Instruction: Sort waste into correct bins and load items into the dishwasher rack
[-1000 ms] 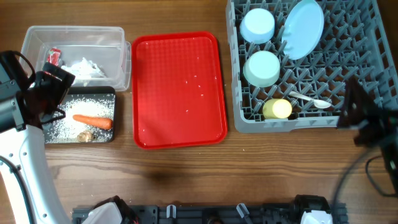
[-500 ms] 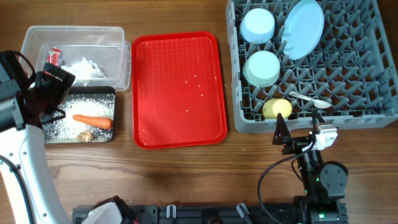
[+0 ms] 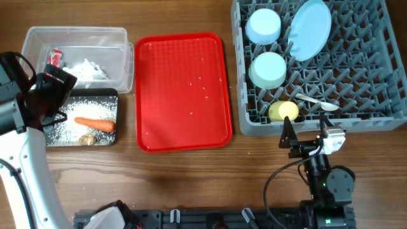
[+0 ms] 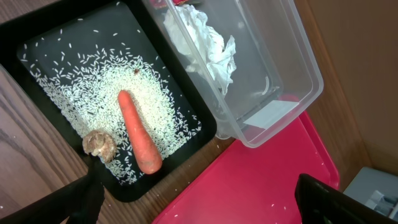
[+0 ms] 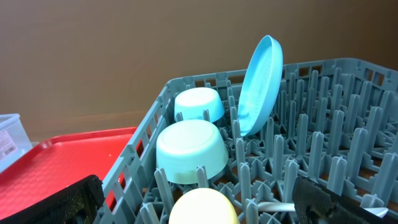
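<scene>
Plate (image 3: 310, 28) leans between dishwasher rack (image 3: 375, 63) pegs at 2 o'clock, likely to drain; carrot (image 4: 138, 140) lies in the black tray (image 4: 146, 56) at 9 o'clock. Left gripper (image 4: 199, 199) and right gripper (image 5: 196, 193) gape, empty.

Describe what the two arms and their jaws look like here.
The left arm has a smooth white curved link, a grey section and a black wrist housing with a thin black cable looping beside it. The right arm is mostly black, with a small white block near the wrist and a black cable curving alongside. In both wrist views the jaws are matte black.
</scene>
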### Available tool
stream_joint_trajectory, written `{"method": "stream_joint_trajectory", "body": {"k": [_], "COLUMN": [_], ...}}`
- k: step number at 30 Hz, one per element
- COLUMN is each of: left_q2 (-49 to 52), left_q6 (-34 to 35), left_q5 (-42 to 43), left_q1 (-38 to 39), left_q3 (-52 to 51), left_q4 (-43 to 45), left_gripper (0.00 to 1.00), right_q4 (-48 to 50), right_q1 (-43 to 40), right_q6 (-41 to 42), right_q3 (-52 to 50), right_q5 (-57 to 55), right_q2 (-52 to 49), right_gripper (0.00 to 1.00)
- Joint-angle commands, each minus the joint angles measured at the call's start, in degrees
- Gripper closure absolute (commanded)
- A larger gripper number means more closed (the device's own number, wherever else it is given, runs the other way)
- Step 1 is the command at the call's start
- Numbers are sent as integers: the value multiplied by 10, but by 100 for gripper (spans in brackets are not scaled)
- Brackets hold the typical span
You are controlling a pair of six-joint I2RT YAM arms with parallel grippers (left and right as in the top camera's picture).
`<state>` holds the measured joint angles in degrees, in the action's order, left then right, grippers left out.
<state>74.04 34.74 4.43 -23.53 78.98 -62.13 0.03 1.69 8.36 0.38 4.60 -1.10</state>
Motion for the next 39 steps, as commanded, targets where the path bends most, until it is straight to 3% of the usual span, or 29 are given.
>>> {"method": "stream_joint_trajectory", "body": {"k": [1,6,7,10,11,13,19,27,31,35,39], "left_q2": [0,-57,-72,-158,-214,-282,-509,-667,-696,-714,-715], "left_q6": [-9,-15,-16,-22,-28,-35,-75,-73,-101,-213,-226], "left_q5": [2,-23,-25,-142,-170,-165,-115,-98,-97,-69,-64], "left_q1": [2,29,49,182,229,243,233,234,234,245,245], "left_q3": [3,0,0,-25,-68,-142,-435,-691,-707,-707,-711], "left_q4": [1,-21,-22,-5,47,129,386,628,635,641,639], "left_gripper": [0,0,0,0,0,0,0,0,0,0,0], "right_q4": [1,1,1,1,1,1,1,1,1,1,1], "right_q1": [3,3,3,3,3,3,3,3,3,3,3], "right_q6": [8,8,8,8,8,8,8,8,8,8,8], "right_q3": [-1,-1,-1,-1,-1,-1,-1,-1,-1,-1,-1], "right_q5": [-10,-10,-10,-10,-10,-10,-10,-10,-10,-10,-10], "right_q2": [5,5,5,5,5,5,5,5,5,5,5], "right_gripper": [0,0,1,0,0,0,0,0,0,0,0]}}
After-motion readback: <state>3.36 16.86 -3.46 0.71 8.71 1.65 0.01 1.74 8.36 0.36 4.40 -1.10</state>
